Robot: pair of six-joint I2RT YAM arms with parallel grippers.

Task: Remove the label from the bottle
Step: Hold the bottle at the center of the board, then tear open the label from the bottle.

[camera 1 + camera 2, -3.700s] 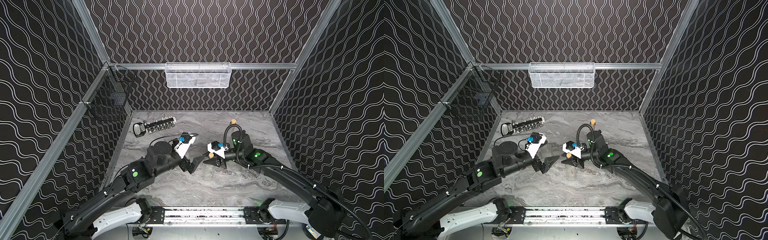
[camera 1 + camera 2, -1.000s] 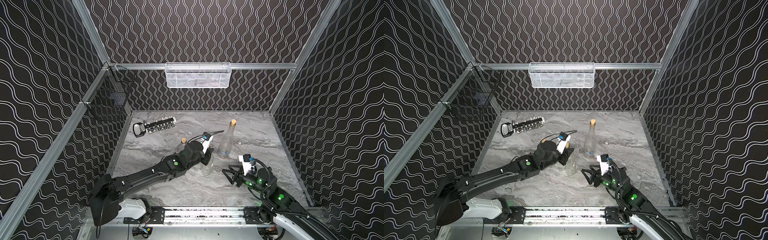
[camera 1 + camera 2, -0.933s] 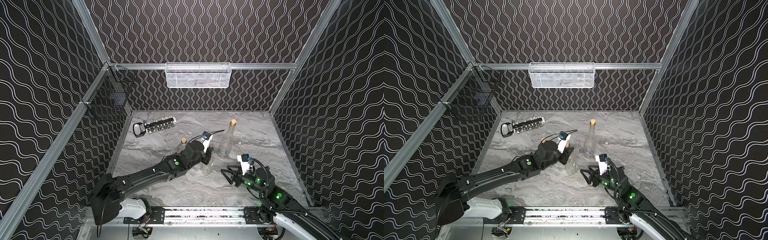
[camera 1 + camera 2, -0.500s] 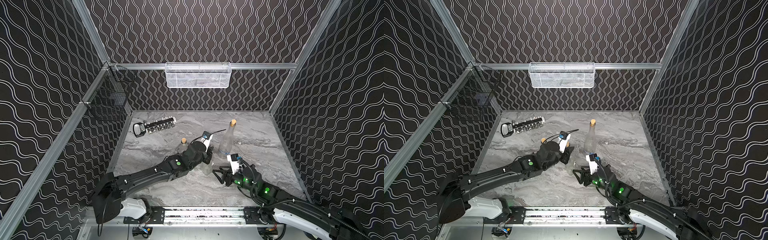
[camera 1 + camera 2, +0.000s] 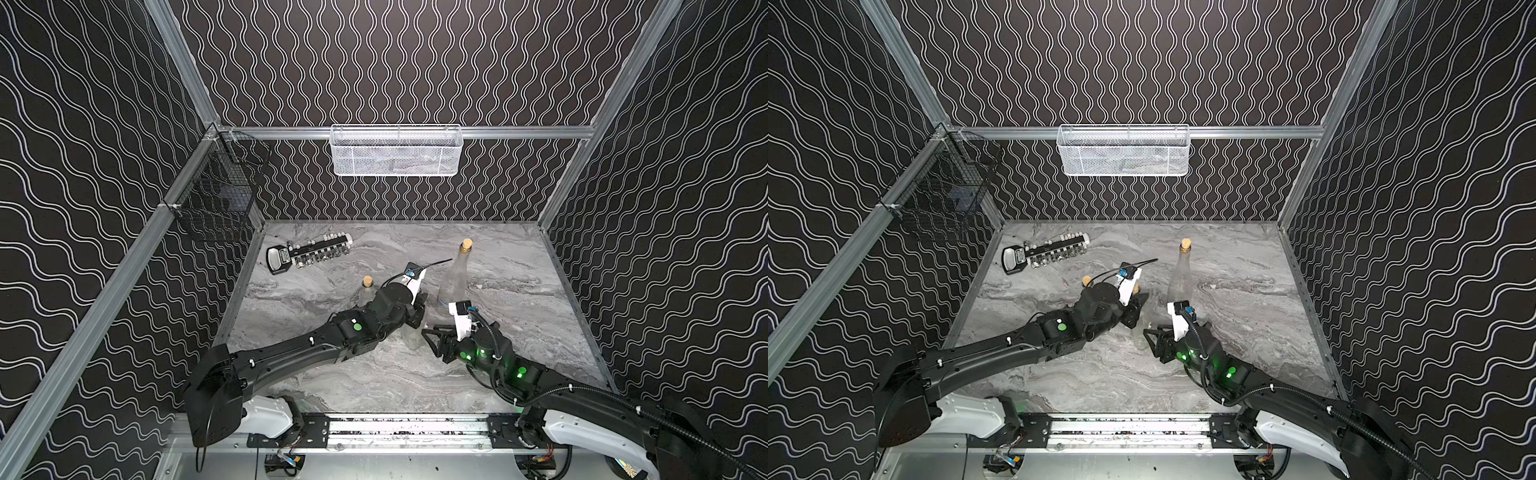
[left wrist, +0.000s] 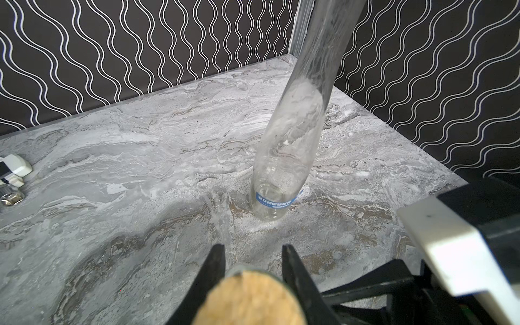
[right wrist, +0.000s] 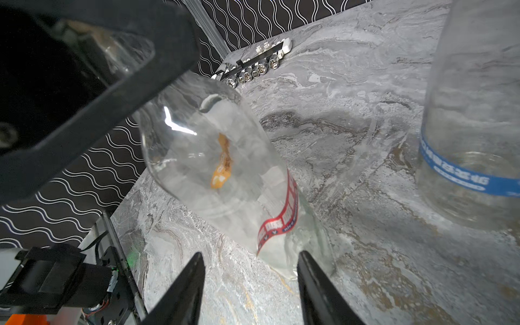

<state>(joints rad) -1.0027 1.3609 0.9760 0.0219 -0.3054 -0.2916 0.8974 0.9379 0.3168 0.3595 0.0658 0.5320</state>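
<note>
Marble tabletop [image 5: 374,386], left gripper [image 6: 250,249] clamped on bottle [image 7: 219,157], right gripper [image 7: 250,257] open near label [image 7: 281,222]

A tall clear glass bottle with a blue band [image 5: 454,278] is standing just beside the small clear red-labelled glass bottle [image 7: 213,157], narrowing that side. The left gripper [image 6: 252,249] is clamping its corked neck, blocking the top. The right gripper [image 7: 250,254], jaws spread, is facing the base over bare grey marble tabletop [image 5: 395,374].

Tall bottle [image 5: 454,279] stands behind-right of front bottle [image 7: 225,168].

Right pincer [image 7: 250,255] now nearer the red-labelled bottle [image 7: 213,157] (jaws wider)
</note>
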